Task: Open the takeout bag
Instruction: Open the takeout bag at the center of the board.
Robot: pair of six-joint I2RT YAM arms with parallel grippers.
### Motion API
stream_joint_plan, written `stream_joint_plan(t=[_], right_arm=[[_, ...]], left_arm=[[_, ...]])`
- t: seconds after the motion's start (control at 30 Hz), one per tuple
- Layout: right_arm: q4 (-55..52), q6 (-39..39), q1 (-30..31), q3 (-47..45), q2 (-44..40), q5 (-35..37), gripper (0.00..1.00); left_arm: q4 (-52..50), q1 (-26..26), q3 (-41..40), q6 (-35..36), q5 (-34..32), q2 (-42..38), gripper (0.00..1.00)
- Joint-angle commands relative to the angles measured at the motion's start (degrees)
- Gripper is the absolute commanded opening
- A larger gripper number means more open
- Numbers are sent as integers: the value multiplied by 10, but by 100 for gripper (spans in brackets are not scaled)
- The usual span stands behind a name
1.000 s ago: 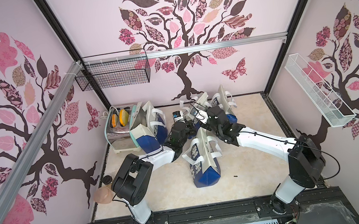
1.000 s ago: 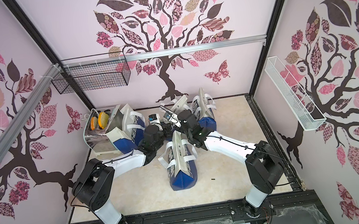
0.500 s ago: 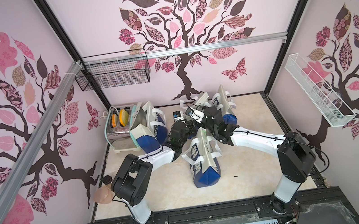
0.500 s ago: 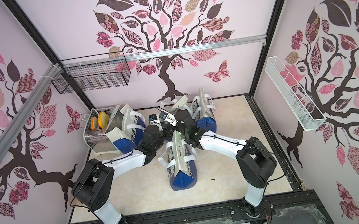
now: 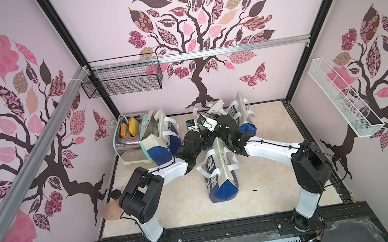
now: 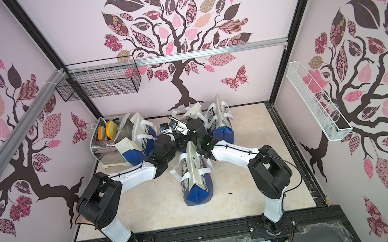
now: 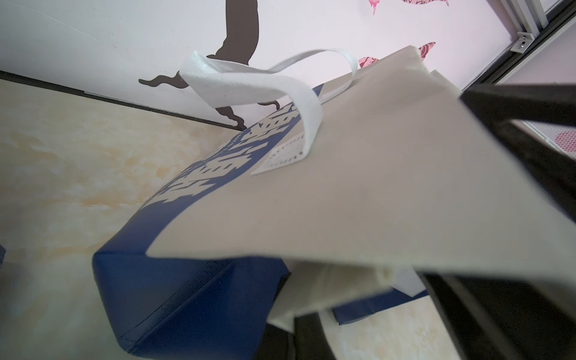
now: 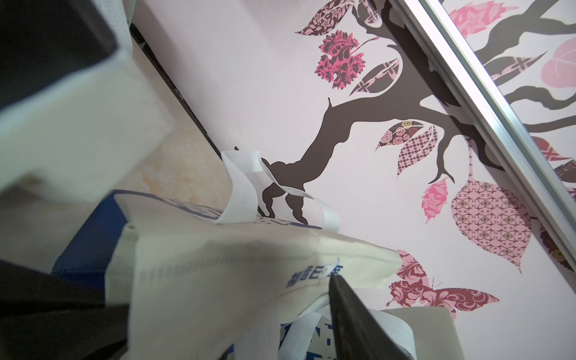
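**Asker:** Beige cloth, is that what you've got hold of?

**Me:** Yes. My left fingers [image 7: 530, 140] are pressed together on one panel at the mouth of the takeout bag [image 5: 220, 174].

**Asker:** Where does the bag sit?

**Me:** Mid-tabletop [image 5: 173, 205], and it shows in both top views [image 6: 195, 175]. Its blue base points toward the front edge. Its mouth is raised between my two wrists.

**Asker:** And your right fingers [image 8: 352, 318]?

**Me:** Spread, one on each side of the opposite rim. As far as I can see they clamp nothing yet.

**Asker:** What could spoil it from here?

**Me:** Mostly a bad bite. If the right fingers close on both panels at once, or on a white handle [image 7: 249, 82] instead of a single layer, pulling apart would only drag the bag.

**Asker:** Anything else?

**Me:** The cloth looks thin and limp, so a hard pull could slide it out of my left pinch. The bag also seems light. An uneven tug might topple it, or push it into the other bags [image 5: 245, 122] beside it and in front.
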Motion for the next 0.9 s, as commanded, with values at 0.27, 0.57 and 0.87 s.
stream_joint_plan(t=[0.27,0.57,0.87], right_arm=[[36,0,-1,49,8,3,54],[-3,-3,2,67,9,-33,57],[2,-7,-4,91,31,-26,56]], left_arm=[[-72,-4,-18,29,18,-12,0],[-80,-5,-9,41,22,-4,0],[-93,-7,-17,61,22,-12,0]])
